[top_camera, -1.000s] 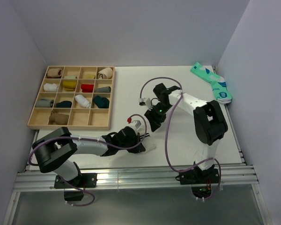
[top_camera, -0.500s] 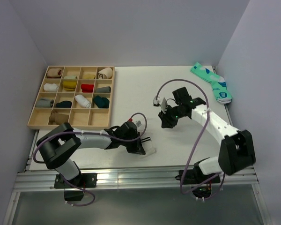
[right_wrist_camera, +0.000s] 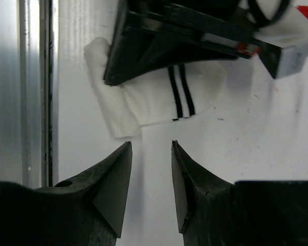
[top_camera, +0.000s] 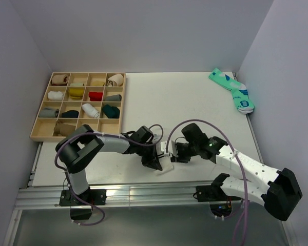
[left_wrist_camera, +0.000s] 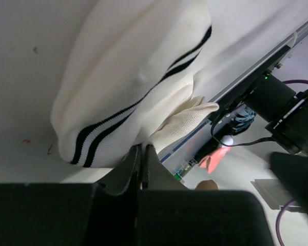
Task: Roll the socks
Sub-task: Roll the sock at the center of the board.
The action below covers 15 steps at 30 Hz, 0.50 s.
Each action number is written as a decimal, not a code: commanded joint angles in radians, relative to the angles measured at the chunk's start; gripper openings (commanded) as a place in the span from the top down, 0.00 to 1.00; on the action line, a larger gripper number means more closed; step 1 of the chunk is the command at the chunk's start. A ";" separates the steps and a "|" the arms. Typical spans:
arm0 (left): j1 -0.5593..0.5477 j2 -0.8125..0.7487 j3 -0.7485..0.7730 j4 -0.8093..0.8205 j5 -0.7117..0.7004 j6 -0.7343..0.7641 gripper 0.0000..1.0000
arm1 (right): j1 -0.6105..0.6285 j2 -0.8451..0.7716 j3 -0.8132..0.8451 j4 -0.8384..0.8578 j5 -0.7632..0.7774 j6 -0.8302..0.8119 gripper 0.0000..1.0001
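The short white sock with dark cuff stripes [top_camera: 167, 165] lies partly folded near the table's front edge; it also shows in the left wrist view [left_wrist_camera: 133, 77] and the right wrist view [right_wrist_camera: 161, 97]. My left gripper [top_camera: 155, 163] is shut, its tips [left_wrist_camera: 142, 149] pinched into the sock's folded edge. My right gripper [top_camera: 174, 157] is open and empty, with its tips [right_wrist_camera: 151, 143] just short of the sock's cuff end, facing the left gripper. The teal pair [top_camera: 232, 90] lies at the far right corner. The tan-brown sock is in the wooden tray.
A wooden compartment tray [top_camera: 74, 138] with several rolled socks stands at the left. The table's front edge and metal rail [top_camera: 143, 192] run just beyond the sock. Both arms' cables loop above the sock.
My right arm has swung from the table's middle down to the front edge and now faces the white sock, open. My left gripper has stayed on the sock and shifted slightly toward the front edge.
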 commanded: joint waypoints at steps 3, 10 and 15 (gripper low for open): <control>0.020 0.046 0.051 -0.047 0.059 -0.019 1.00 | 0.129 -0.019 -0.054 0.072 0.095 -0.043 0.56; 0.038 0.069 0.066 -0.062 0.077 -0.016 1.00 | 0.265 0.015 -0.119 0.140 0.192 -0.055 0.56; 0.049 0.073 0.069 -0.062 0.083 -0.010 1.00 | 0.344 0.070 -0.140 0.197 0.243 -0.037 0.57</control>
